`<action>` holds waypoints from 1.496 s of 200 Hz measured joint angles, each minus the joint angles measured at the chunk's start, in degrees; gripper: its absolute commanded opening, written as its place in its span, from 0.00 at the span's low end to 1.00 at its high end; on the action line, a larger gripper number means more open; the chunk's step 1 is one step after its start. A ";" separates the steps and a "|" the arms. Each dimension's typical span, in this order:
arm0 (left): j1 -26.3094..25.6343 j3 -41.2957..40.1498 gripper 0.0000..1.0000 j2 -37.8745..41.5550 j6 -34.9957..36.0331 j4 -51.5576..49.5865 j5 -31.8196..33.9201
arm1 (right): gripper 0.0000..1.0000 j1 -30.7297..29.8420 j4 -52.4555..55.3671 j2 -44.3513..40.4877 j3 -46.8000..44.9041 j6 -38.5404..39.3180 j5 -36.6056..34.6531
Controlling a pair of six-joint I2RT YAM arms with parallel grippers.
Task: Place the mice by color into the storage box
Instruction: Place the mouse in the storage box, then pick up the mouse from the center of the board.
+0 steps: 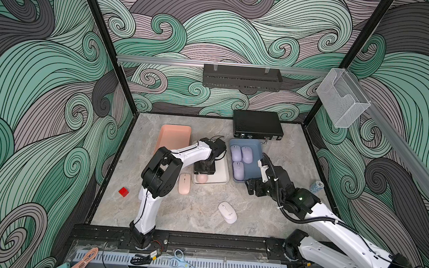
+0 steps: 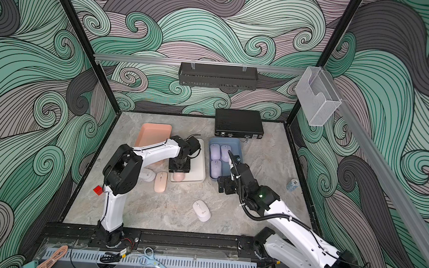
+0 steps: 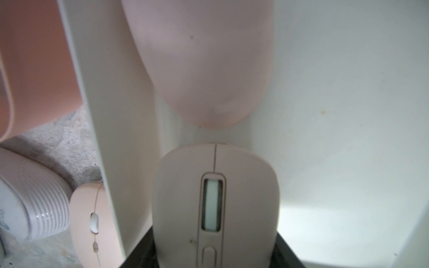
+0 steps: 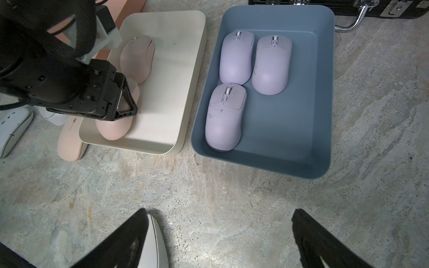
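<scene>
On the grey marble counter (image 1: 202, 221), the blue rectangular plastic tray (image 4: 320, 139) holds three lavender oval mice (image 4: 235, 58). Beside it, the cream plastic tray (image 4: 167, 92) holds two pale pink mice (image 4: 138, 58). The left claw (image 1: 202, 174) straddles one; whether it grips, I cannot tell. The right claw (image 4: 219, 215) hangs wide open and empty. A whitish grey mouse (image 1: 227, 212) lies apart.

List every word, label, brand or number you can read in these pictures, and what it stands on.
Nothing here can be read.
White mouse on the table: small mark, too blurred.
Small patterned can: print too small.
</scene>
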State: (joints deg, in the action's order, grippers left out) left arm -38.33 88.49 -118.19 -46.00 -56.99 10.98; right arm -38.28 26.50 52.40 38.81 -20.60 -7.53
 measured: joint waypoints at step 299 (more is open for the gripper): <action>4.20 29.75 0.76 -18.18 7.43 -12.70 11.78 | 0.98 0.37 -0.17 0.13 -0.07 0.04 0.52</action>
State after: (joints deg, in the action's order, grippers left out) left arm -34.13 118.24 -136.38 -38.57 -69.69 22.76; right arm -37.91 26.33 52.53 38.74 -20.56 -7.01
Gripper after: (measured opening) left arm 0.766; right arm 0.978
